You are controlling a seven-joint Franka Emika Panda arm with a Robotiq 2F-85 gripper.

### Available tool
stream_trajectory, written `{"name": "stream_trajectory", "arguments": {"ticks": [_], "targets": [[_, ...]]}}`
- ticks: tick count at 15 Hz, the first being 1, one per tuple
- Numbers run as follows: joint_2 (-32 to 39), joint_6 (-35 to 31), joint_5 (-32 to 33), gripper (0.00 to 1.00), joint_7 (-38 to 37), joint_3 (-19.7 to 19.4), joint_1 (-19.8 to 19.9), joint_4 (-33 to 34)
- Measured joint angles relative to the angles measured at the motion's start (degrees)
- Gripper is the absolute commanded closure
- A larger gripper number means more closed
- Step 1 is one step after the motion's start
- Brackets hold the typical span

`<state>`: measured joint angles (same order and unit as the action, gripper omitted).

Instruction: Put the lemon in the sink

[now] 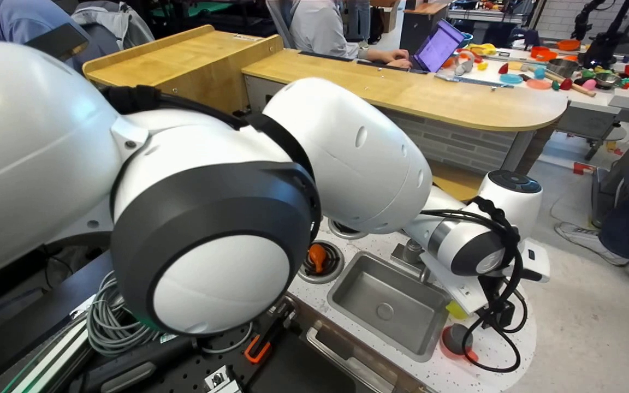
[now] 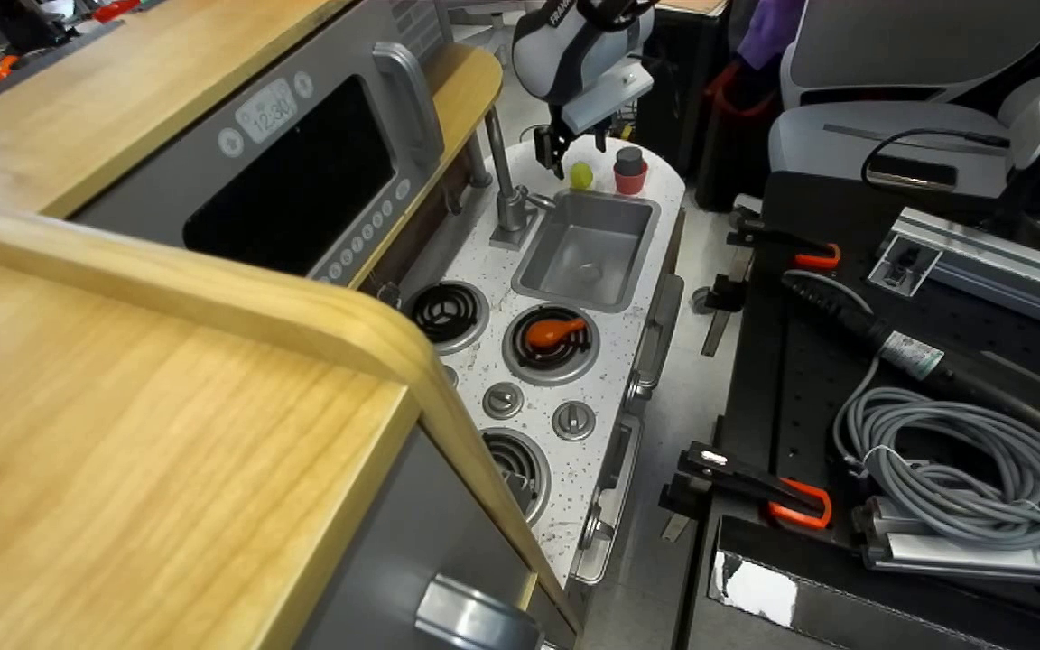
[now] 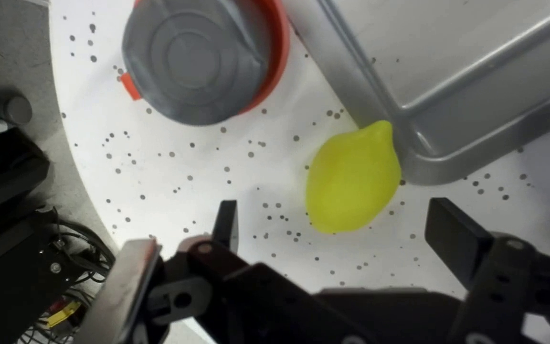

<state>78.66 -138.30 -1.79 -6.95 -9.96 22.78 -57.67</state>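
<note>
The yellow-green lemon (image 3: 354,179) lies on the white speckled counter beside the rounded corner of the grey sink (image 3: 466,119). Its tip is at or against the sink's rim. The lemon shows in both exterior views (image 1: 457,310) (image 2: 581,175), at the sink's end away from the burners. The sink basin (image 1: 369,305) (image 2: 579,257) looks empty. My gripper (image 3: 334,229) is open and empty above the counter, its fingers wide apart on either side of the lemon's near end, not touching it. In an exterior view the gripper (image 2: 579,152) is just above and behind the lemon.
A red cup with a grey round item in it (image 2: 630,181) stands close to the lemon and the sink edge. The grey faucet (image 2: 511,212) rises at the sink's back side. An orange item (image 2: 554,332) lies on a black burner. The counter's curved edge (image 3: 65,124) is nearby.
</note>
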Motion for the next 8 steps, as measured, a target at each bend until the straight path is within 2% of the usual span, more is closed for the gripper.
{"name": "stream_trajectory", "arguments": {"ticks": [5,6,7,8], "targets": [[2.7,0.5,-0.8,0.00,-0.7,0.3,0.1,1.1],[3.3,0.5,-1.0,0.06,-0.9,0.4,0.1,1.4],[3.8,0.5,-1.0,0.26,-1.1,0.4,0.1,1.9],[4.1,0.6,-1.0,0.32,-1.1,0.4,0.1,2.3]]}}
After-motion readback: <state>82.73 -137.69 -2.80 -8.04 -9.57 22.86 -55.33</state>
